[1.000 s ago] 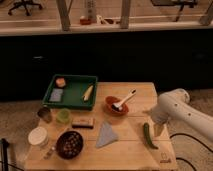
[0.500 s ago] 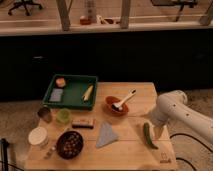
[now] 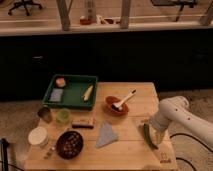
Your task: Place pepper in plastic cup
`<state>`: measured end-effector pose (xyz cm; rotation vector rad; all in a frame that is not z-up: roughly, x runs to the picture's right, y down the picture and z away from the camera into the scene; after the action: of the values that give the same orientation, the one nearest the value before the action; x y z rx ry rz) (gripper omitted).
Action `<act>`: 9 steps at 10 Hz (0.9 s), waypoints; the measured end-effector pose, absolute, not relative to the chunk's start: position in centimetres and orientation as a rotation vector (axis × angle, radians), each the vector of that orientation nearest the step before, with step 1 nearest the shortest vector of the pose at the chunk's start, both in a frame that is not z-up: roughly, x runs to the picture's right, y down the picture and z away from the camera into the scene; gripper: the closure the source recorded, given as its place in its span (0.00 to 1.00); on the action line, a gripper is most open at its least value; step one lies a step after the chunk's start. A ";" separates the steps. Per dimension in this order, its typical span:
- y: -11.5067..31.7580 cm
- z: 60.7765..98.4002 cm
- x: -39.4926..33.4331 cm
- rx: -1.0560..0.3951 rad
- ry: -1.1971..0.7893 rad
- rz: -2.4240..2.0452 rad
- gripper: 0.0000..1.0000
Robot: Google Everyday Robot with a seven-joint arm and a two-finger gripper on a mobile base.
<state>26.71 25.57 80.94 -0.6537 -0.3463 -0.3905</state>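
Light wooden bench (image 3: 127, 150), claw beside pepper.
Nearest, at right front, we list one long dark green chili pepper (image 3: 148, 136) lying flat; the white arm's claw (image 3: 152, 126) sits at its far end, state we cannot tell. Farther back on the left, well apart, one small lime-green translucent plastic cup (image 3: 63, 116) stands upright beside a dark grey-brown cup (image 3: 45, 114).

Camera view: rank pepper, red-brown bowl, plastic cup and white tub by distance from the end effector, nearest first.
The end effector is at the table's right side.
1. pepper: right beside it, near the right front edge.
2. red-brown bowl: table centre.
3. plastic cup: left side, in front of the green tray.
4. white tub: far left, near the front.
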 end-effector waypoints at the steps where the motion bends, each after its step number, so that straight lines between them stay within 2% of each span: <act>1: 25.8 81.2 26.7 -0.660 -0.360 -0.389 0.28; 2: 26.0 81.5 26.6 -0.667 -0.374 -0.387 0.36; 4: 26.0 82.2 26.3 -0.684 -0.395 -0.387 0.61; 6: 25.9 82.1 26.1 -0.685 -0.398 -0.388 0.76; 7: 25.8 81.9 26.4 -0.685 -0.393 -0.392 0.97; 9: 25.6 82.0 26.3 -0.688 -0.388 -0.389 1.00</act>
<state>26.33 25.56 82.01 -0.6884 -0.3883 -0.3891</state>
